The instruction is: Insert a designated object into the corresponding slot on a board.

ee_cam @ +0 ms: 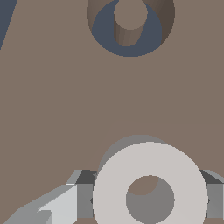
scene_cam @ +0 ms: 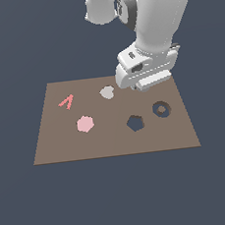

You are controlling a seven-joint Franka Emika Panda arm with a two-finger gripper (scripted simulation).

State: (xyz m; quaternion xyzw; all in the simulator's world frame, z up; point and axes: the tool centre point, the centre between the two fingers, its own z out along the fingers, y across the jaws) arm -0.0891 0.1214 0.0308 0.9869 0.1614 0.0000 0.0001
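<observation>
The pale grey-white ring (ee_cam: 150, 166) sits between my gripper's (ee_cam: 150, 201) two fingers (ee_cam: 65, 205), which press on its opposite sides. Its thick side wall shows behind its face, and it hangs a little above the surface. The ring-shaped slot (ee_cam: 105, 37) with its brown round island lies apart from the ring, further along the board. In the exterior view my gripper (scene_cam: 148, 80) hovers low over the board's (scene_cam: 112, 139) back right part and hides the ring. The slot (scene_cam: 162, 114) lies just in front of it, toward the exterior view's right.
A grey heart-shaped piece (scene_cam: 107, 92), a pink hexagon (scene_cam: 85, 123) and a red angled piece (scene_cam: 66, 102) lie on the board's left half in the exterior view. A dark pentagonal hole (scene_cam: 135, 123) is left of the slot. Dark floor surrounds the board.
</observation>
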